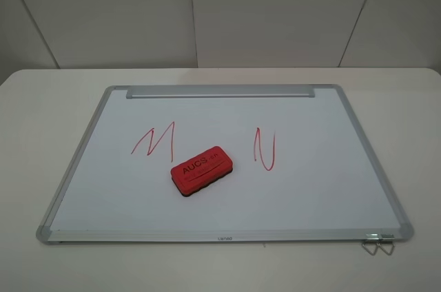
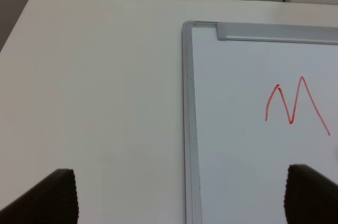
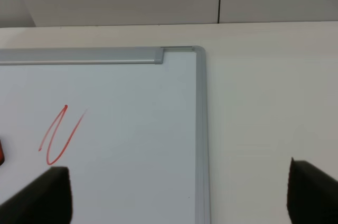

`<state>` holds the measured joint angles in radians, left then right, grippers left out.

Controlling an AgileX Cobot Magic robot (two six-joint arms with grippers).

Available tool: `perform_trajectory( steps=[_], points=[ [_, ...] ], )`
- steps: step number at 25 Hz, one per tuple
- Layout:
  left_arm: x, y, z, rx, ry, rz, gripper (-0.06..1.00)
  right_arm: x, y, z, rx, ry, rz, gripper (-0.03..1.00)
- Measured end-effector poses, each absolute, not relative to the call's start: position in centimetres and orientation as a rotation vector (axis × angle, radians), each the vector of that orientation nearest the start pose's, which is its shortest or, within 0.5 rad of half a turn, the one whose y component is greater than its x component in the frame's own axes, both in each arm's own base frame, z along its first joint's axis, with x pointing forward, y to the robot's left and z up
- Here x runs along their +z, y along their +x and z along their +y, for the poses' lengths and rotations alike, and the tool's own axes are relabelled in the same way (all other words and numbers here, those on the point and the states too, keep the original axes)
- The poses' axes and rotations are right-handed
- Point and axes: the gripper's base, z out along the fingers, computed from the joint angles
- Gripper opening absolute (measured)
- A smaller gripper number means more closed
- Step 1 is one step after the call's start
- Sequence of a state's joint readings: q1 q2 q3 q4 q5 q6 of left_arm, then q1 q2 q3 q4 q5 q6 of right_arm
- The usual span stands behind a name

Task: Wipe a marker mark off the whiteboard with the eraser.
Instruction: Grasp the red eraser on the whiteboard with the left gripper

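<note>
**Starting layout.** The whiteboard (image 1: 310, 189) lies flat on the bench (image 1: 41, 99), with its tray strip (image 1: 220, 91) along the far edge.

The left end effector (image 2: 185, 195) is spread wide and holds nothing. It straddles the board's left frame, with one finger (image 2: 53, 197) over the bench and the other (image 2: 311, 192) over the board. The marker mark (image 1: 154, 140), a red zigzag, lies ahead of the board-side finger and apart from it.

The eraser (image 1: 201, 170) rests on the board just beyond the zigzag, farther inboard from this end effector, lettering up and tilted.

The right end effector (image 3: 179, 195), equally wide and empty, straddles the right frame. The narrower red squiggle (image 3: 60, 134) lies ahead of its board-side finger.
</note>
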<state>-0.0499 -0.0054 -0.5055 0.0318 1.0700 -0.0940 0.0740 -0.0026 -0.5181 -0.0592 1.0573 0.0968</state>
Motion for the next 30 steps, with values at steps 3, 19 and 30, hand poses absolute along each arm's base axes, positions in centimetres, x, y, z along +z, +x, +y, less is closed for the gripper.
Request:
perform_trajectory(
  steps=[3,19,30],
  points=[
    [27.80,-0.66,0.29,-0.052,-0.047,2.042,0.77,28.26,-0.70,-0.52,0.038,0.026,2.019,0.72],
    [27.81,-0.66,0.29,-0.052,-0.047,2.041,0.77,28.26,-0.70,-0.52,0.038,0.026,2.019,0.72],
    [27.81,-0.65,0.32,-0.079,-0.003,2.042,0.77,28.26,-0.70,-0.52,0.038,0.026,2.019,0.72]
  ],
)
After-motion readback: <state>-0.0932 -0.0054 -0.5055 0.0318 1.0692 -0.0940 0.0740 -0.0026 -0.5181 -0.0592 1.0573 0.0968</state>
